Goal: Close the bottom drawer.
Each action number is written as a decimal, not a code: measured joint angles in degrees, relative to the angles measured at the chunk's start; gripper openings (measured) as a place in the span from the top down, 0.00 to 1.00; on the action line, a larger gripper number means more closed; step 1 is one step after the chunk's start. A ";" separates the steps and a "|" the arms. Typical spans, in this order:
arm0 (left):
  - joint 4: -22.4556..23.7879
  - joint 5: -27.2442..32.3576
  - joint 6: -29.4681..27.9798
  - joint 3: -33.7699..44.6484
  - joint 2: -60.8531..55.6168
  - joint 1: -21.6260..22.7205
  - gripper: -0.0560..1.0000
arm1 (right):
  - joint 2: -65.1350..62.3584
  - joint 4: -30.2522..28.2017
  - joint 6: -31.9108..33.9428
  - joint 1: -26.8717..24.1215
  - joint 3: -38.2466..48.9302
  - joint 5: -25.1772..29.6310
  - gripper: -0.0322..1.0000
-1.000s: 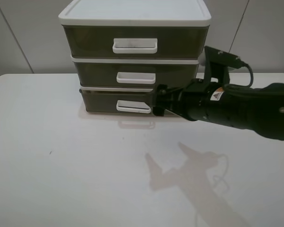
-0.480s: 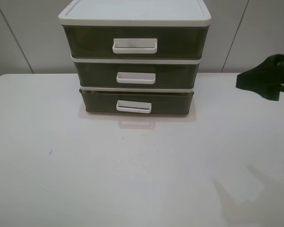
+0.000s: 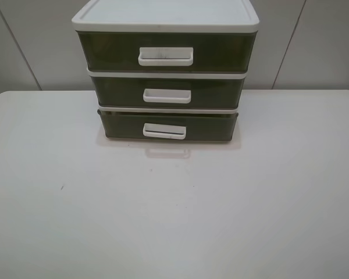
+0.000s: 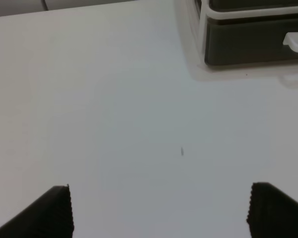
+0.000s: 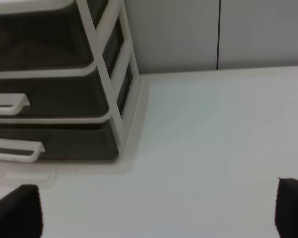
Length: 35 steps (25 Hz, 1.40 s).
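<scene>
since the bottom drawer (image 3: 167,125) sits nearly flush under the middle drawer (image 3: 167,92), closing looks done; left gripper (image 4: 159,210) and right gripper (image 5: 159,210), jaws spread wide, hold nothing.

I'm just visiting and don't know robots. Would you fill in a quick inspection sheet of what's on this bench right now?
Surface: white table, one tiny dark speck.
Job's things: bottom drawer looks pushed in, front about level with the frame.
Clutter: nothing seen.
Grippers: left gripper open, holding nothing; right gripper open, holding nothing; both away from the drawer unit.
Cables: nothing seen.
Surroundings: pale panelled wall behind.
</scene>
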 joint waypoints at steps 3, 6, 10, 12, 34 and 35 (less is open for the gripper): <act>0.00 0.00 0.00 0.00 0.00 0.00 0.27 | -5.23 0.00 -0.01 0.00 0.00 0.28 0.17; 0.00 0.00 0.00 0.00 0.00 0.00 0.27 | -8.84 0.00 -0.01 0.00 0.00 0.51 0.17; 0.00 0.00 0.00 0.00 0.00 0.00 0.27 | -10.54 0.00 -0.01 0.00 0.00 3.96 0.17; 0.00 0.00 0.00 0.00 0.00 0.00 0.27 | -10.79 -0.26 -0.01 0.00 0.00 6.78 0.17; 0.00 0.00 0.00 0.00 0.00 0.00 0.27 | -14.73 -1.67 0.20 -5.18 6.75 7.45 0.17; 0.00 0.00 0.00 0.00 0.00 0.00 0.27 | -14.73 -1.67 0.15 -5.18 6.75 7.45 0.17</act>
